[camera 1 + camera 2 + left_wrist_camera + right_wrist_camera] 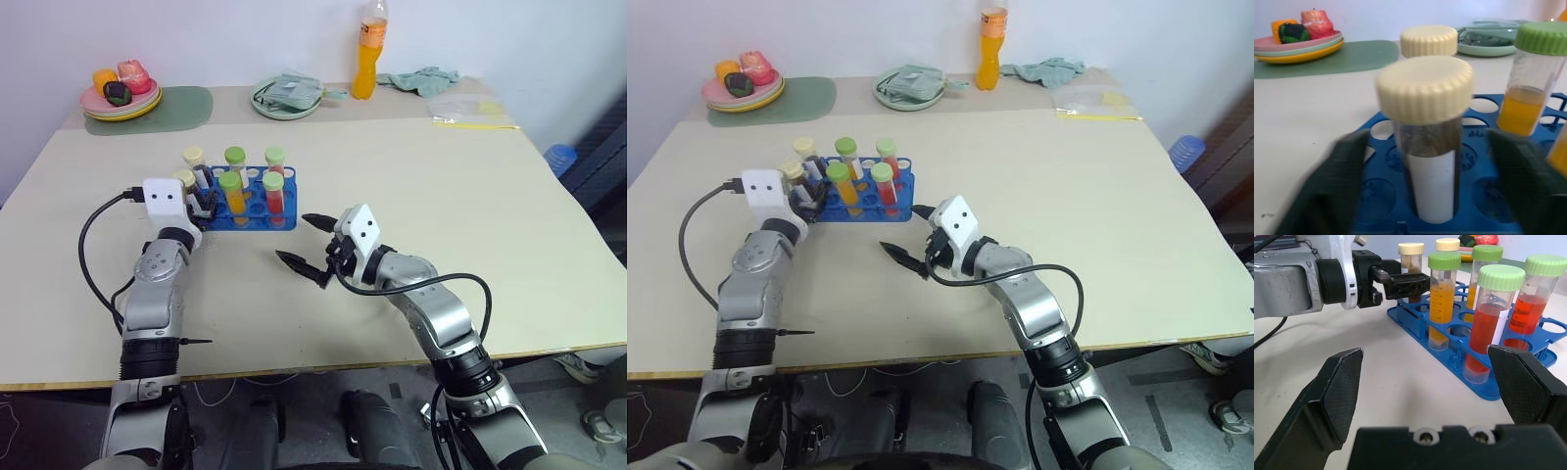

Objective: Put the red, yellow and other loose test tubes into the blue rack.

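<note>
Test tubes, six clear plastic screw-cap ones, all stand upright in the bright blue plastic rack (257, 209) with round holes, mid-table on the beige tabletop (441, 196). Two cream-capped tubes with dark brown content sit at the rack's left end: near one (1425, 132), far one (193, 160). Two green-capped yellow-orange tubes (231, 194) stand in the middle, two green-capped red tubes (273, 193) on the right.

Left gripper (204, 208) is at the rack's left end, fingers spread, released, flanking the near cream-capped tube without touching it. Right gripper (307, 243) hovers over the table just in front of the rack, fingers wide apart, holding nothing.

Back edge: tall orange drink bottle (368, 51), stacked plates with toy food (120, 93) on a green mat (186, 106), pale green plate (286, 96), crumpled green cloth (423, 78).
</note>
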Robot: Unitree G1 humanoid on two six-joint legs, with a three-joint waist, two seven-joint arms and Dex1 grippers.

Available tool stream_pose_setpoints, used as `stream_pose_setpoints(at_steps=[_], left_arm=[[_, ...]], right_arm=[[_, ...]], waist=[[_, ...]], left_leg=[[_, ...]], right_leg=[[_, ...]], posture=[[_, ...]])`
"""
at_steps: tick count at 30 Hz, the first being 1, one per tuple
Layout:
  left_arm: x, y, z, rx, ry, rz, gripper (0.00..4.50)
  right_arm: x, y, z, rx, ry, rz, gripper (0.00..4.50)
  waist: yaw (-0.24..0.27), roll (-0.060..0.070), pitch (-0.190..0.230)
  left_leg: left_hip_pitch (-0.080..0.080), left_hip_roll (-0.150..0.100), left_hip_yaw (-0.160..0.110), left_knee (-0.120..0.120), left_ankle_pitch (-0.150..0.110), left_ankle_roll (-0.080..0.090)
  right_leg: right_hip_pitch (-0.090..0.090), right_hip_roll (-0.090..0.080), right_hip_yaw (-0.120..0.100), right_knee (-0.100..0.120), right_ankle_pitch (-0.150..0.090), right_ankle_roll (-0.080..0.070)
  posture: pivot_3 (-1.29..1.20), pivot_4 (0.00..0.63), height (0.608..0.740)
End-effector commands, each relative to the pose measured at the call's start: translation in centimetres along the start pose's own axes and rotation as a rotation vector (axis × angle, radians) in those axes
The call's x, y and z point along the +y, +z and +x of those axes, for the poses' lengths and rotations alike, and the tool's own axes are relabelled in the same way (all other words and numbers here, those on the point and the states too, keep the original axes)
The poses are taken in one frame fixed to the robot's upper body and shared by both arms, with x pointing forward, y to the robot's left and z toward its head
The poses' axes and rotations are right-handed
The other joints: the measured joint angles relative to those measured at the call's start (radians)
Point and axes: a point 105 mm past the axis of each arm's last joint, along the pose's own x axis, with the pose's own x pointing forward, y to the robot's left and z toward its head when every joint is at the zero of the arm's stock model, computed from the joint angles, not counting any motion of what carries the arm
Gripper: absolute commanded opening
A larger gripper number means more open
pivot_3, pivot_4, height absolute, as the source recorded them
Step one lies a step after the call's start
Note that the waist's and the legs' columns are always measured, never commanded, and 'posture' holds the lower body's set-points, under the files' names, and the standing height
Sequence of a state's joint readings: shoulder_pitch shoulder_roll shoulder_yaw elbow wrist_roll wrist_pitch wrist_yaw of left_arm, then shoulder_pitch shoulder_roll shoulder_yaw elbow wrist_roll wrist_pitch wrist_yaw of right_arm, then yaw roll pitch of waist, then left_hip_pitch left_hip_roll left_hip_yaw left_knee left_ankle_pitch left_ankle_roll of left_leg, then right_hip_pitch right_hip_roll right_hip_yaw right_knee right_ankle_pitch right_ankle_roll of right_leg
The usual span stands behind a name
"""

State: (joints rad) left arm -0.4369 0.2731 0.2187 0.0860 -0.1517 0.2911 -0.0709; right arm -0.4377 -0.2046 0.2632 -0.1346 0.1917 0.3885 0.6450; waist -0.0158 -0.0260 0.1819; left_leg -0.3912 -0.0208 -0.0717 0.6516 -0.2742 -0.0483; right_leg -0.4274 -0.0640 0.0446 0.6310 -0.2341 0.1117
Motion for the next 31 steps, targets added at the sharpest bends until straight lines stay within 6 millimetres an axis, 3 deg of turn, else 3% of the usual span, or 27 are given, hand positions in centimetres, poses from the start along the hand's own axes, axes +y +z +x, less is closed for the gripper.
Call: stream_pose_setpoints(at_steps=[1,5,9,16,19,22,31], left_arm=[[1.1,1.8,-0.9,-0.075,0.004,-0.035,4.46],[1.8,2.8,-3.1,-0.094,-0.061,-0.061,4.46],[2.5,2.8,-6.8,-0.041,-0.191,-0.010,4.46],[5.7,0.9,-12.0,0.128,-0.239,0.103,4.46],[6.5,-0.1,-13.2,0.183,-0.244,0.140,4.46],[7.3,-1.0,-13.9,0.221,-0.239,0.157,4.46],[6.8,-1.8,-14.3,0.225,-0.220,0.128,4.46]], right_arm=[[0.0,1.5,-0.2,-0.049,0.001,-0.033,4.50],[-0.6,1.8,-0.8,-0.046,-0.009,-0.050,4.50],[-2.2,1.8,-2.6,-0.011,-0.016,-0.068,4.50],[-9.0,0.1,-9.1,0.171,-0.171,-0.072,4.50],[-11.4,-0.9,-11.7,0.229,-0.247,-0.069,4.50],[-12.6,-1.9,-13.0,0.273,-0.294,-0.072,4.50],[-13.2,-3.0,-13.1,0.281,-0.308,-0.065,4.50]], waist=[[0.000,0.000,0.000],[-0.005,0.000,0.000],[-0.004,0.001,0.000],[0.003,0.001,0.000],[0.002,0.001,0.001],[0.000,0.001,0.001],[-0.001,0.001,0.001]], left_leg=[[0.000,0.000,0.000,0.000,0.000,0.000],[0.000,0.000,0.000,-0.001,0.000,0.000],[0.000,0.001,0.000,-0.001,0.000,0.000],[0.001,0.001,0.001,0.000,0.000,0.001],[0.001,0.001,0.002,-0.001,-0.001,0.001],[0.002,0.002,0.004,-0.001,-0.001,0.001],[0.002,0.002,0.004,-0.001,-0.001,0.001]], right_leg=[[0.000,0.000,0.000,0.000,0.000,0.000],[0.000,0.000,0.000,0.000,0.000,0.000],[0.000,0.000,0.001,0.000,0.000,0.000],[0.002,0.000,0.000,-0.001,0.000,-0.001],[0.002,0.000,0.001,-0.002,-0.001,-0.001],[0.002,0.000,0.001,-0.001,-0.001,-0.002],[0.002,0.000,0.001,-0.001,-0.001,-0.002]], posture=[[0.00,0.150,0.740],[0.00,0.150,0.740],[0.00,0.150,0.740],[0.00,0.150,0.740],[0.00,0.150,0.740],[0.00,0.150,0.740],[0.00,0.150,0.740]])
